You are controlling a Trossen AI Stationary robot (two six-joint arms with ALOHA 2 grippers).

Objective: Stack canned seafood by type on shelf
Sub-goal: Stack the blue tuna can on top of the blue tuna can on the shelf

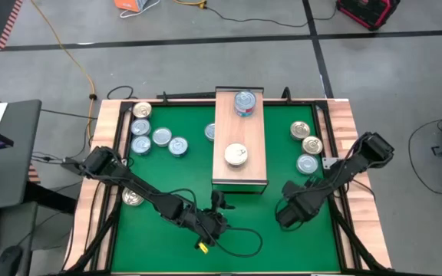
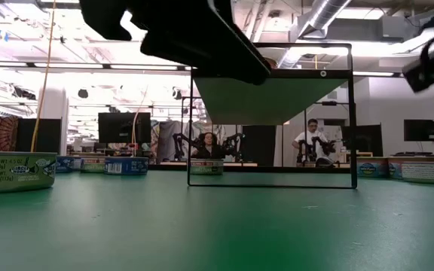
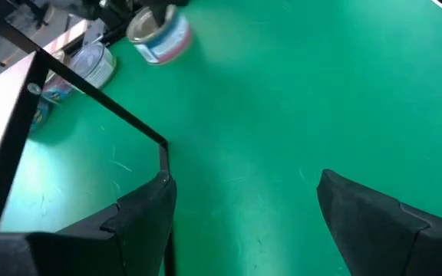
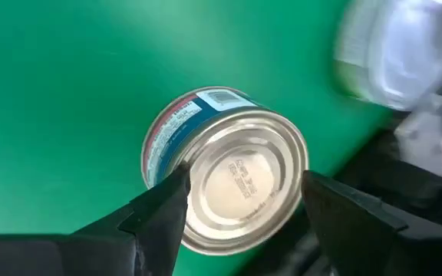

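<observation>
Shelf (image 1: 242, 130) stands at the middle of the table's (image 1: 350, 123) far edge, its long side running toward the near edge. It is a plank top on a thin black frame.

Two tins on the shelf, well apart: a blue-silver tin (image 1: 245, 103) at the far end, a white-topped tin (image 1: 237, 155) toward the near end.

On the green mat (image 1: 282, 245), left of the shelf: a gold tin (image 1: 142, 110) by the far left corner, four blue-silver tins (image 1: 162, 137) clustered near it, and one more tin (image 1: 210, 132) just beside the shelf's left side. A lone tin (image 1: 133, 197) sits by the left edge, partly under the left arm.

Right of the shelf, three tins in a short row: two gold-topped tins (image 1: 301, 130), and a silver-topped tin (image 1: 307, 163) nearest the near edge.

Left gripper (image 1: 219, 201) sits over the mat just off the shelf's near end. Fingers spread, nothing between them; in the left wrist view the left gripper (image 3: 244, 180) frames bare mat and a frame leg.

Right gripper (image 1: 288, 189) hangs off the shelf's near right corner, holding another tin above the mat. Fingers wide apart; in the right wrist view the right gripper (image 4: 244, 176) flanks the held tin (image 4: 229, 165). High view has that tin hidden under the gripper.

Low view: two people seated in the room beyond the table.
</observation>
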